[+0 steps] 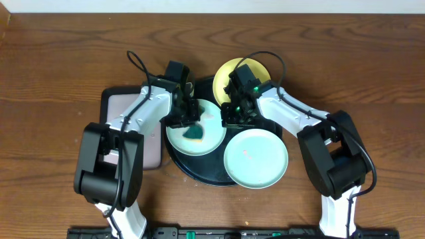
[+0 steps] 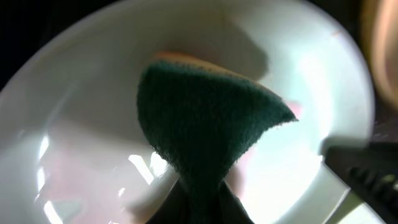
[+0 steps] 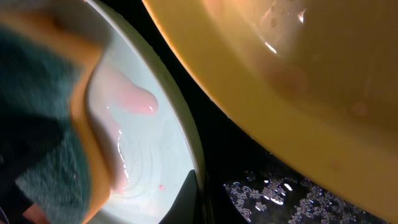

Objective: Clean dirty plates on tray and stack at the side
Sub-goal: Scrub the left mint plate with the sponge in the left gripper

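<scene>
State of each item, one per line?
Round glossy black tray: wet, holds three plates.
Left aqua round plate: pink-smeared, under green sponge.
Right aqua round plate: overhanging tray edge.
Yellow round plate: on tray, unstacked.
Left hand: shut on sponge.
Right hand: shut at left plate's rim.

My left arm (image 1: 141, 111): white shells, black joints | my right arm (image 1: 292, 114): same build, green light (image 1: 252, 85) at wrist | my left gripper (image 1: 190, 125), right gripper (image 1: 234, 118): black | black cables (image 1: 136, 63) looping at 11 and 1 o'clock | boxy black shoulder housings (image 1: 106, 162).
</scene>
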